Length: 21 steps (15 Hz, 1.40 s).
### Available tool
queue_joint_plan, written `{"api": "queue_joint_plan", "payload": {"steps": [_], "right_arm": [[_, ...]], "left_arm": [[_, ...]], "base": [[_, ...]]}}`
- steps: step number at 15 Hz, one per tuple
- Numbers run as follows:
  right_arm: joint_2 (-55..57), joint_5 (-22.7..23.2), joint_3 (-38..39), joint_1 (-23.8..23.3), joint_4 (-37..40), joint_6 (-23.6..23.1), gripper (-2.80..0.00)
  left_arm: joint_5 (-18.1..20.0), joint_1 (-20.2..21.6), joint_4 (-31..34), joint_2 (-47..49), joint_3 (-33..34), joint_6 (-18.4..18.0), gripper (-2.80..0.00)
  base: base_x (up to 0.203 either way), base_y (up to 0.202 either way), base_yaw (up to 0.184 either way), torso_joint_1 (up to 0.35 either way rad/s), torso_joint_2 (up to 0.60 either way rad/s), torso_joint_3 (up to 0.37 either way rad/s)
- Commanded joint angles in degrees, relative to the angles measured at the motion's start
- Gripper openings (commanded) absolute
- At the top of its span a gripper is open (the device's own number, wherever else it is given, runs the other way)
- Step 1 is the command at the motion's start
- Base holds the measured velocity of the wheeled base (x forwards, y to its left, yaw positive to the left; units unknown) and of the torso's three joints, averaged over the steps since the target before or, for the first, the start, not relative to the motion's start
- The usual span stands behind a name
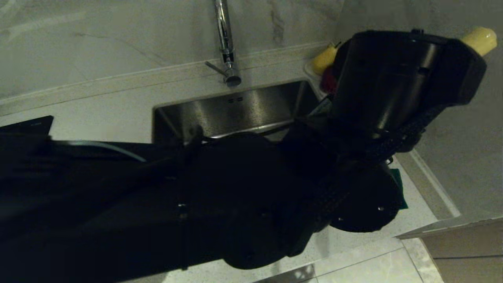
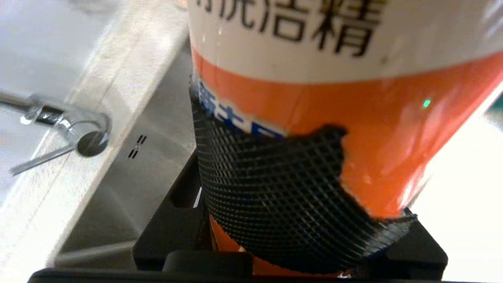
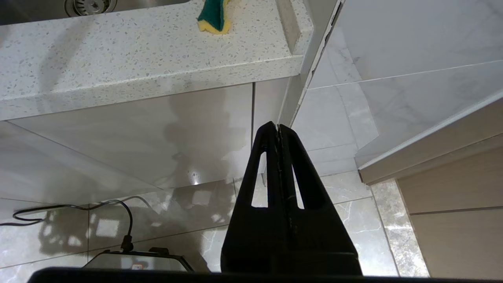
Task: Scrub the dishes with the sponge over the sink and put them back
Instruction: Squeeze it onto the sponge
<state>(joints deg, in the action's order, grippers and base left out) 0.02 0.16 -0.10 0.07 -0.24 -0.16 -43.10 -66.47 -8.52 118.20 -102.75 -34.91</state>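
Note:
My left gripper (image 2: 294,220) is shut on a dish-soap bottle (image 2: 346,102) with an orange and white label and a black mesh sleeve. It hangs at the right side of the sink (image 1: 235,106), and the left arm (image 1: 196,196) crosses most of the head view. A pale yellow tip (image 1: 479,39) pokes out beyond that hand. The sponge (image 3: 214,15), green on yellow, lies on the counter right of the sink; only its green edge (image 1: 400,188) shows beside the arm. No dishes are in view but the white one at the back right corner. My right gripper (image 3: 278,127) hangs shut and empty below the counter's front edge.
A chrome faucet (image 1: 226,43) stands behind the sink. At the back right corner sits a white dish (image 1: 310,68) with a yellow fruit (image 1: 325,59) and something red. A wall closes the counter's right end. A cable (image 3: 78,208) lies on the floor tiles.

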Motion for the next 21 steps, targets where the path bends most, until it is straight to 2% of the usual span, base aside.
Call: {"api": "queue_joint_plan", "payload": {"steps": [1, 3, 6, 9, 13, 17, 19, 21], "right_arm": [[0.0, 0.0, 0.0, 0.0, 0.0, 0.0, -2.80], [0.0, 0.0, 0.0, 0.1, 0.0, 0.0, -2.80], [0.0, 0.0, 0.0, 0.0, 0.0, 0.0, -2.80], [0.0, 0.0, 0.0, 0.0, 0.0, 0.0, -2.80], [0.0, 0.0, 0.0, 0.0, 0.0, 0.0, -2.80], [0.0, 0.0, 0.0, 0.0, 0.0, 0.0, -2.80], [0.0, 0.0, 0.0, 0.0, 0.0, 0.0, -2.80], [0.0, 0.0, 0.0, 0.0, 0.0, 0.0, -2.80]], "left_arm": [[-0.4, -0.2, 0.4, 3.0, 0.0, -1.3, -2.80], [-0.4, -0.2, 0.8, 3.2, 1.9, -4.1, -2.80], [-0.7, -0.2, 0.7, 4.6, 2.3, -6.3, -2.80], [-2.1, -0.2, 0.8, 5.3, 4.2, -10.0, -2.80], [-4.4, -0.1, 0.6, 6.1, 5.2, -13.2, -2.80], [-7.0, -0.1, 0.4, 7.6, 4.9, -19.8, -2.80], [-7.0, -0.1, 0.4, 8.0, 4.6, -21.2, -2.80], [-8.7, 0.0, 0.4, 8.9, 3.9, -22.1, -2.80]], "base": [[0.000, 0.000, 0.000, 0.000, 0.00, 0.000], [0.000, 0.000, 0.000, 0.000, 0.00, 0.000], [0.000, 0.000, 0.000, 0.000, 0.00, 0.000], [0.000, 0.000, 0.000, 0.000, 0.00, 0.000], [0.000, 0.000, 0.000, 0.000, 0.00, 0.000], [0.000, 0.000, 0.000, 0.000, 0.00, 0.000], [0.000, 0.000, 0.000, 0.000, 0.00, 0.000], [0.000, 0.000, 0.000, 0.000, 0.00, 0.000]]}}
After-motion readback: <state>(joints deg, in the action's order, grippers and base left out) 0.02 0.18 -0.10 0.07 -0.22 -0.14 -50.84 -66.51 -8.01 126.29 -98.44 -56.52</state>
